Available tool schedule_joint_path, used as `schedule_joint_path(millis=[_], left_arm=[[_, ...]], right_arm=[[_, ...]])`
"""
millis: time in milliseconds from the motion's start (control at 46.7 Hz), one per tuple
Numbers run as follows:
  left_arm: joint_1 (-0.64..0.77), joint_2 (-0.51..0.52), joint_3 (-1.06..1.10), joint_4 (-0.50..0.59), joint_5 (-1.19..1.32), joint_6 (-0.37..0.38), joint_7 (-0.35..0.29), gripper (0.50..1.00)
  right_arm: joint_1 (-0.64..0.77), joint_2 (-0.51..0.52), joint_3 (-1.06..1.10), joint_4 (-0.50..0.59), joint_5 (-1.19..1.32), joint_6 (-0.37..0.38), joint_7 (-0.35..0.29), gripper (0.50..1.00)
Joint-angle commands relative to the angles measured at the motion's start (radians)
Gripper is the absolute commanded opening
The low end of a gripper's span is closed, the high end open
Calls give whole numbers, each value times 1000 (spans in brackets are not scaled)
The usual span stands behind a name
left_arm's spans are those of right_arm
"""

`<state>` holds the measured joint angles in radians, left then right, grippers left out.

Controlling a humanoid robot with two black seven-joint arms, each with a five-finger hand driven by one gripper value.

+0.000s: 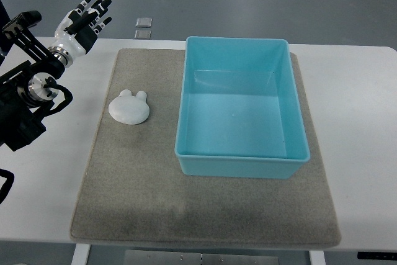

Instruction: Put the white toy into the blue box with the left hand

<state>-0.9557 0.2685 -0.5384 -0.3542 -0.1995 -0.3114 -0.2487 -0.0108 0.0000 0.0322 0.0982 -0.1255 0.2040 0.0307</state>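
White and rounded, the toy [129, 107] is lying on the grey mat [142, 184], just left of the empty blue box [240, 164]. The left hand [82, 22] is hovering far-left with fingers [99, 10] spread, holding nothing. It is needing to descend right over the toy and pinch its low edges firmly.

The left arm [28, 91] runs off the frame's left edge. Just above the bottom edge the table [360, 153] ends, and two small objects [144, 27] at upper centre are too tiny to identify.
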Motion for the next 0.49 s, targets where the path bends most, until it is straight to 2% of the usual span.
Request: schedule_joint_path(millis=[0,471], left_arm=[[0,0,3,0,2,0,0,994],[-2,-8,-2,-8,-1,-2,0,994]], right_arm=[[0,0,0,0,1,0,0,936],[0,0,0,0,0,0,0,936]])
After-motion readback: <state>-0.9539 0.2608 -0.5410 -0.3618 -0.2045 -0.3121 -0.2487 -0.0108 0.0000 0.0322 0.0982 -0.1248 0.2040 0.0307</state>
